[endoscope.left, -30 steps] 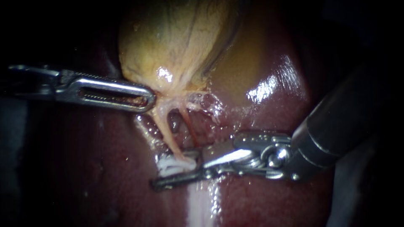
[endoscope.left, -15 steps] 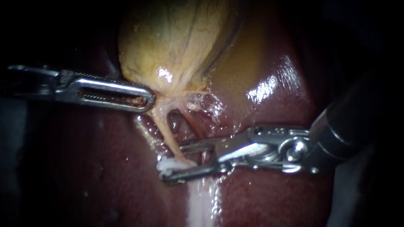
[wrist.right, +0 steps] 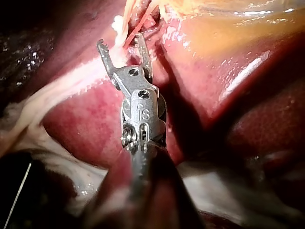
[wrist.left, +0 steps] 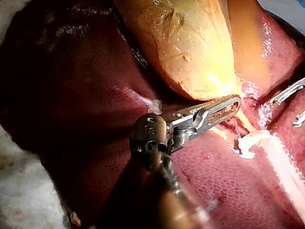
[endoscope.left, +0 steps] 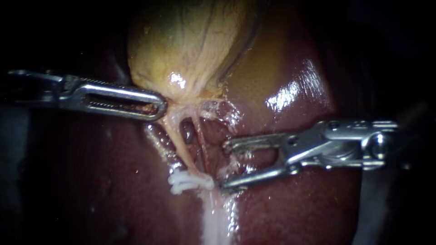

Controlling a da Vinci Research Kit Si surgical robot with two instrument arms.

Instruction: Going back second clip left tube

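The yellow gallbladder (endoscope.left: 190,45) lies on the dark red liver (endoscope.left: 290,208). Two thin tubes run down from its neck: a pale left tube (endoscope.left: 179,143) and a reddish right tube (endoscope.left: 203,147). A white clip (endoscope.left: 190,181) sits across the left tube's lower end and also shows in the left wrist view as the clip (wrist.left: 250,142). My left instrument (endoscope.left: 156,105) is shut on tissue at the gallbladder's neck. My right instrument (endoscope.left: 224,165) stands open and empty just right of the clip, its jaws apart in the right wrist view too (wrist.right: 121,44).
A pale strip of tissue (endoscope.left: 218,218) runs down the liver below the clip. Shiny wet liver (endoscope.left: 295,90) rises to the right of the gallbladder. White cloth (wrist.right: 224,186) lies beside the liver behind my right instrument.
My right instrument has drawn back to the right, off the left tube, with its jaws open. The white clip stays on the tube. My left instrument has held still.
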